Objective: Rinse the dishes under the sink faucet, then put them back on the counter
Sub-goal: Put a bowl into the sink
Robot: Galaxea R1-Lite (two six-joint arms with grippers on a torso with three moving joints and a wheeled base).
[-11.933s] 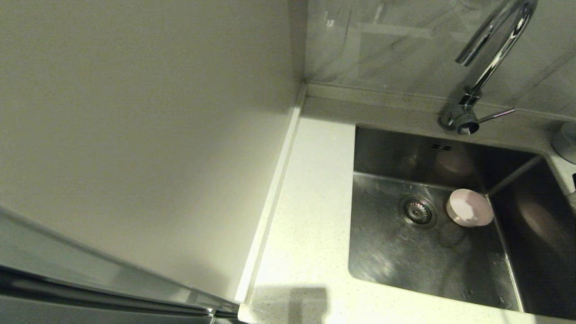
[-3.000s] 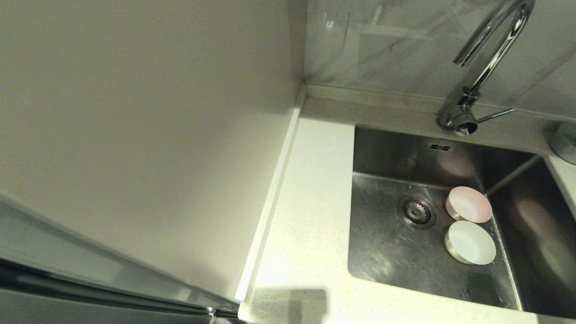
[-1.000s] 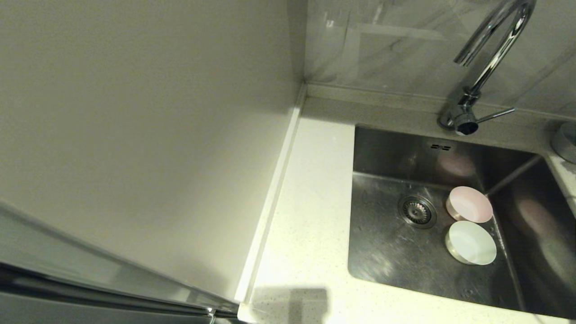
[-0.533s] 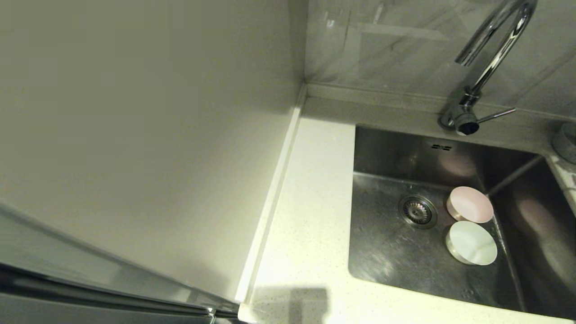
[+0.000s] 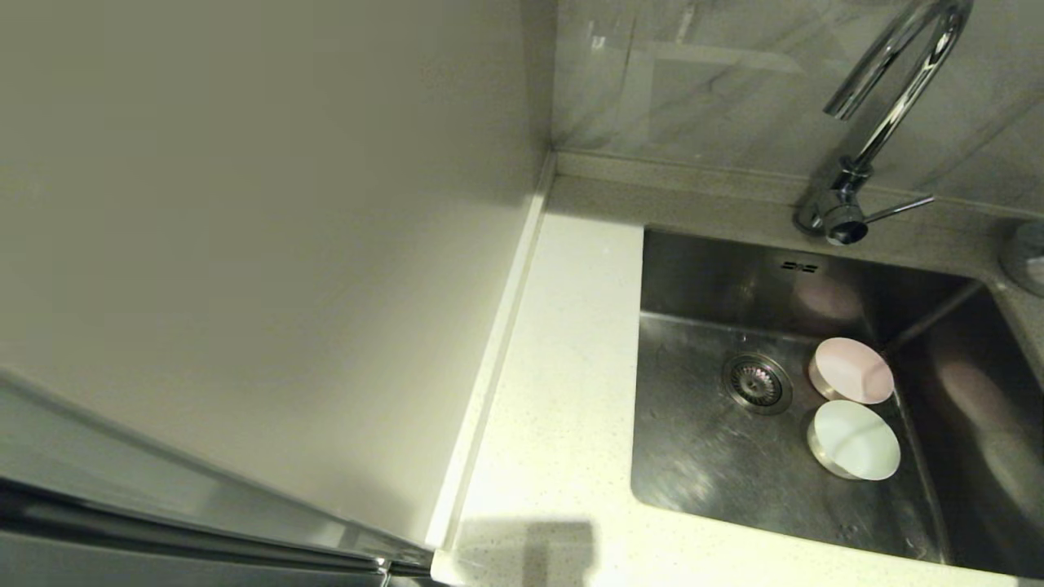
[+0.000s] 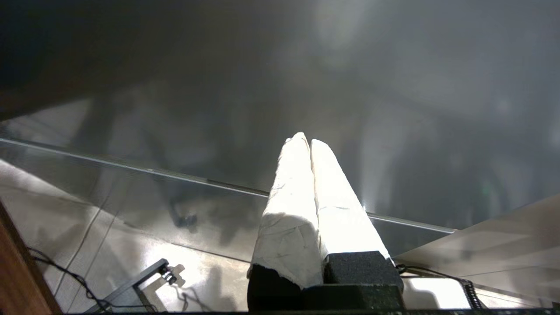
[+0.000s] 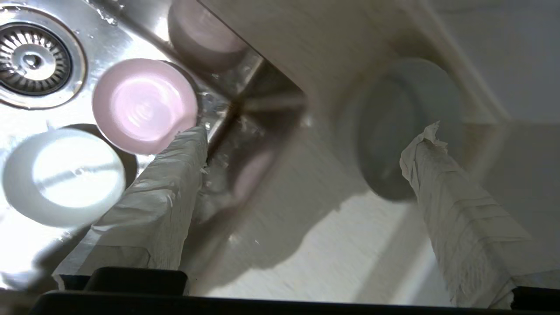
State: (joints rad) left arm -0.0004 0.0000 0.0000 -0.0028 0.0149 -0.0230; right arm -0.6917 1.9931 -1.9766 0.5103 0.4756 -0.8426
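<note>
In the steel sink (image 5: 701,277) a pale pink bowl (image 5: 851,371) and a pale mint-white bowl (image 5: 854,439) sit side by side to the right of the drain strainer (image 5: 757,382). The chrome faucet (image 5: 889,106) stands behind the basin with no water showing. A pale blue bowl (image 7: 398,131) rests on the counter (image 7: 350,245) past the sink's back right corner, and shows at the head view's right edge (image 5: 1026,257). My right gripper (image 7: 309,135) hangs open over that corner, one finger (image 7: 175,183) near the pink bowl (image 7: 144,105), the other finger (image 7: 450,197) by the blue bowl. My left gripper (image 6: 306,140) is shut and empty.
A speckled strip of counter (image 5: 563,367) lies left of the sink, bounded by a plain off-white panel (image 5: 285,244). A marbled backsplash (image 5: 693,81) rises behind the faucet. The left arm is parked low, facing a shiny metal front (image 6: 175,201).
Since the oldest frame the mint-white bowl has joined the pink one in the sink. Over the last second both bowls stay put; the counter strip right of the sink has darkened.
</note>
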